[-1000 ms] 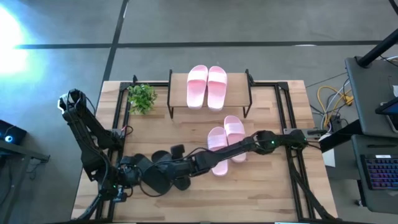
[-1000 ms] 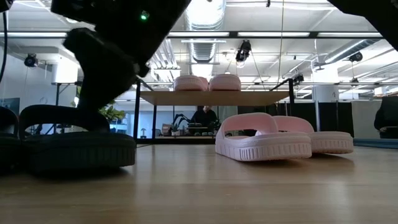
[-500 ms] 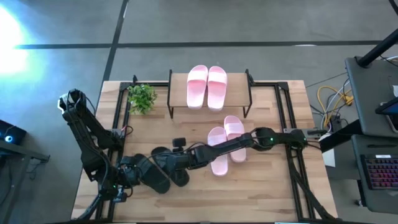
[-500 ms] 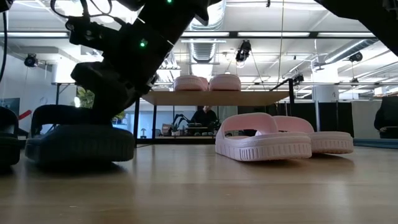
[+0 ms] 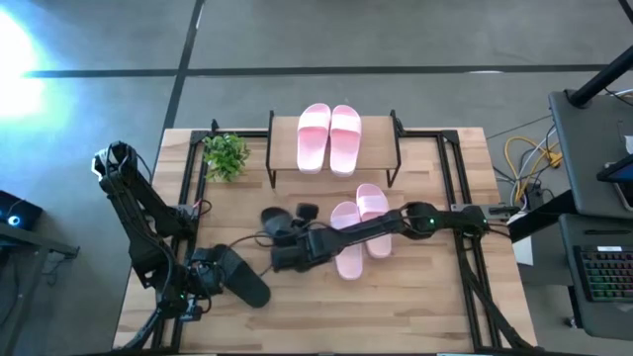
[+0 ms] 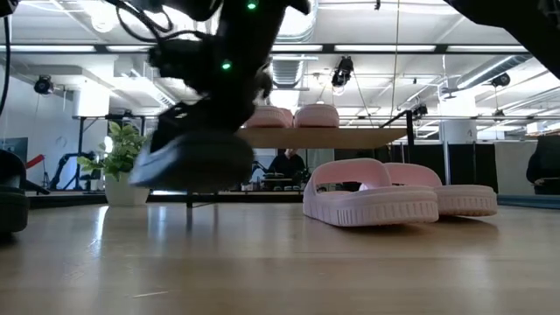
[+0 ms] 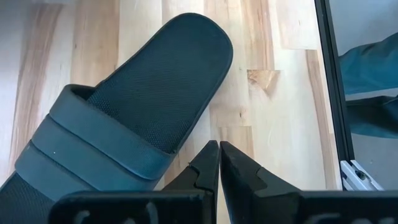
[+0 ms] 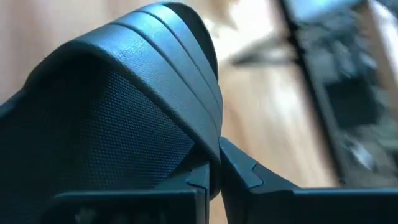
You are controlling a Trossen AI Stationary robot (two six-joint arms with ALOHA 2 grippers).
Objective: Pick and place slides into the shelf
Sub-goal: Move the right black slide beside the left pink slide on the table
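The shelf [image 5: 384, 148] stands at the table's far middle, with two pink slides [image 5: 329, 138] side by side on its top board. Two more pink slides [image 5: 358, 229] lie flat on the table in front of it. My right gripper [image 8: 214, 167] is shut on a black slide [image 5: 281, 235], which hangs tilted above the table left of that pair. A second black slide [image 5: 243, 279] lies sole down near the front left. My left gripper [image 7: 219, 146] is shut right beside it, with nothing between its fingers. My right gripper pinches the black slide's strap at its edge [image 8: 210, 140] between its two fingers. In the low view the slide [image 6: 192, 162] hangs below the gripper, clear of the table, with one end tipped down. The gripper's body hides the place of contact from above.
A small potted plant [image 5: 226, 155] stands at the far left, next to the shelf. Black frame rails [image 5: 450, 178] run along the table's left and right sides. Bare wood lies along the near edge [image 5: 396, 316]. A person [image 6: 287, 162] sits far behind the shelf.
My right gripper has shut on one black slide at the front left and lifted it clear of the table. It has carried it up and toward the far right, nearer the shelf, with the slide tipping. The other black slide has stayed by my left gripper.
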